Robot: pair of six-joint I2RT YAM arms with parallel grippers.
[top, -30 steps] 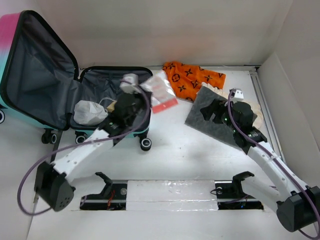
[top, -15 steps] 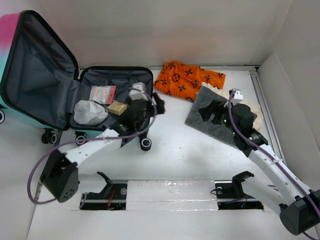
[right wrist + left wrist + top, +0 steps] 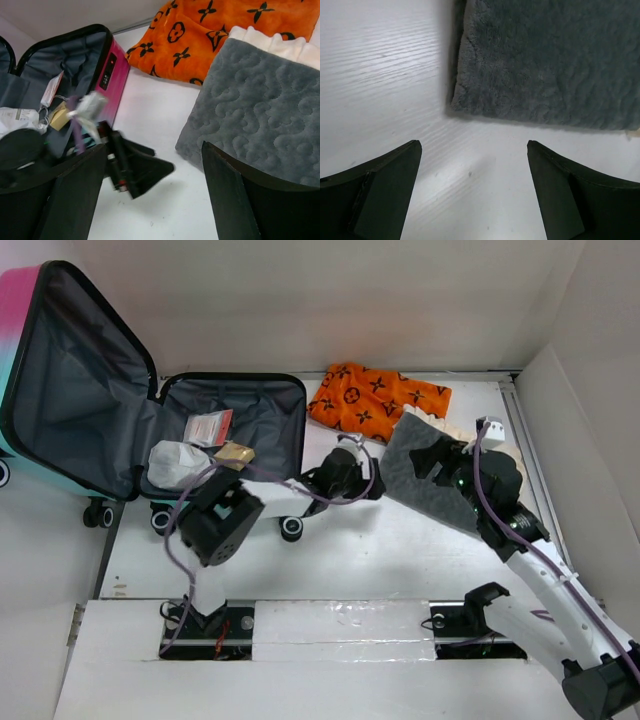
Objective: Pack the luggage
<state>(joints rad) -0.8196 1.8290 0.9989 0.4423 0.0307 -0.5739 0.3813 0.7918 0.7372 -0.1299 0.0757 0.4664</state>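
From above, the small hard-shell luggage (image 3: 85, 380), pink-to-teal outside and dark grey inside, stands open at the far left corner of the white worktop (image 3: 400, 570) with its lid propped up. A second ago the left gripper (image 3: 366, 480) was pinching a flat red-and-white packet (image 3: 208, 428) just right of the open half. That packet now lies inside against the far wall, beside a crumpled white bag (image 3: 175, 465) and a small tan box (image 3: 233, 454), so one more item looks packed. The arm has since swung right and sits low near the worktop's middle, just beside the near left corner of a folded grey plush blanket (image 3: 405, 472). An orange blanket with dark monogram print (image 3: 380, 398) lies at the far edge, apart from the suitcase. The right gripper (image 3: 436, 462) hovers over the grey blanket, shifted a little toward the far edge compared with before. In the left wrist view the fingers are spread wide with only bare worktop between them, and the blanket's corner lies just ahead, not yet touched. In the right wrist view the fingers also stand well apart and hold nothing. The grey blanket fills the right side over a white cloth (image 3: 270, 42), with the suitcase's pink shell and the other gripper to the left. The grey blanket is probably the next item to go in.
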